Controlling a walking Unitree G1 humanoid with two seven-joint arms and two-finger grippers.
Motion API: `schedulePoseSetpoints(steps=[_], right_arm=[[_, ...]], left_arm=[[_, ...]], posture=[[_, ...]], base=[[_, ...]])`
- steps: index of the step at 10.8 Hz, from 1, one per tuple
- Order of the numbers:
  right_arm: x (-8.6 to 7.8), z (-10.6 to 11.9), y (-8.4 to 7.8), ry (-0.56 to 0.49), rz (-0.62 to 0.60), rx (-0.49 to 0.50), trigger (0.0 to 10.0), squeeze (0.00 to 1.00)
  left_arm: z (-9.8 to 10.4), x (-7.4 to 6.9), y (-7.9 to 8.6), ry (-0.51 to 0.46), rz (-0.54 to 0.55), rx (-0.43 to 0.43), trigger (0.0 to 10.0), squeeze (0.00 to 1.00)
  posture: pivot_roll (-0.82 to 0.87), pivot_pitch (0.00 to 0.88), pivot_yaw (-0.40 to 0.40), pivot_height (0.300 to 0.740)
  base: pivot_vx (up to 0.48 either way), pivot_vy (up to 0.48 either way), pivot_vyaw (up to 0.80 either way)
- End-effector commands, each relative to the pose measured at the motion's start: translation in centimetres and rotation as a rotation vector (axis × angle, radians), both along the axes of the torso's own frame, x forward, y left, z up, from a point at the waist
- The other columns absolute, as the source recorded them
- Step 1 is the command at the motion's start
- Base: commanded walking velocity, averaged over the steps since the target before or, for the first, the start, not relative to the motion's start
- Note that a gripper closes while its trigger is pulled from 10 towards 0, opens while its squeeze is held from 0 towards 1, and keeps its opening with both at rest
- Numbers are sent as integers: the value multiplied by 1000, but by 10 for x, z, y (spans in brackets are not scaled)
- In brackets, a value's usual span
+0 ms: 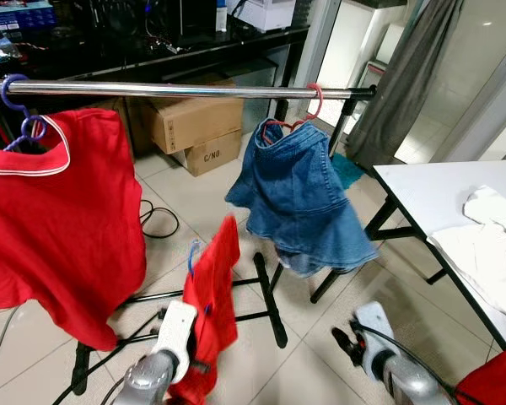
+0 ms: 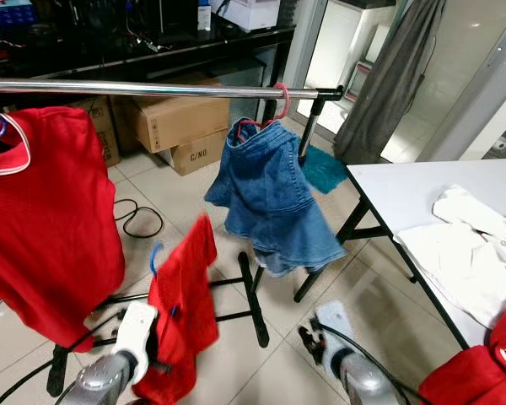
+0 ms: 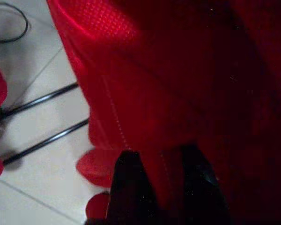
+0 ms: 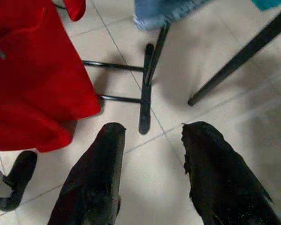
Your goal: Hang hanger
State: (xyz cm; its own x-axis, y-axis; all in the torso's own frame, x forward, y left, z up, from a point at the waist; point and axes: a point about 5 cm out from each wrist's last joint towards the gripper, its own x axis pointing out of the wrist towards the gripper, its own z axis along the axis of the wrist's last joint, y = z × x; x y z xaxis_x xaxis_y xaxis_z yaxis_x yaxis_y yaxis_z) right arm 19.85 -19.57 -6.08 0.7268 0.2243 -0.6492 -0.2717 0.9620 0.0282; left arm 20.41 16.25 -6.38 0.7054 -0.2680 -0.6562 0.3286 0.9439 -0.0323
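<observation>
Below rail (image 1: 177, 89): left gripper (image 3: 161, 187) jaws clamp red garment (image 1: 212, 295); right gripper (image 4: 152, 178) jaws spread, empty.

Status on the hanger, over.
Left gripper shut on red garment with blue hanger, below rail. Right gripper open, empty. Denim skirt hangs nearby.

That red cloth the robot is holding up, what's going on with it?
The robot is hanging laundry. Its left gripper is shut on a red garment that sits on a blue hanger, held below the metal rail and not yet hooked on. A red shirt and a denim skirt already hang from the rail. The right gripper is open, low over the tiled floor, holding nothing. A white table with white cloth stands to the right.
</observation>
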Motion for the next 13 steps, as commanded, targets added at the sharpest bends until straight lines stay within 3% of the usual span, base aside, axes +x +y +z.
schedulePoseSetpoints(steps=[1,2,5,11,13], right_arm=[[0,-1,-7,5,-48,-22,10000,0],[-5,-4,-14,30,-85,-69,10000,0],[1,-1,-15,13,-111,-49,10000,0],[3,-2,-14,43,-135,-15,10000,0],[9,3,-22,8,-179,-21,10000,0]], left_arm=[[3,7,-4,-10,-37,6,10000,0],[1,6,-3,13,-56,43,10000,0],[4,16,-12,2,-77,59,10000,0],[-2,7,-6,35,-68,78,10000,0],[-1,9,-5,31,-67,82,10000,0]], posture=[[116,0,-98,740],[110,0,-95,740],[85,0,-88,740],[92,0,-83,740],[93,0,-82,740]], base=[[0,0,0],[0,0,0],[0,0,0],[0,0,0],[0,0,0]])
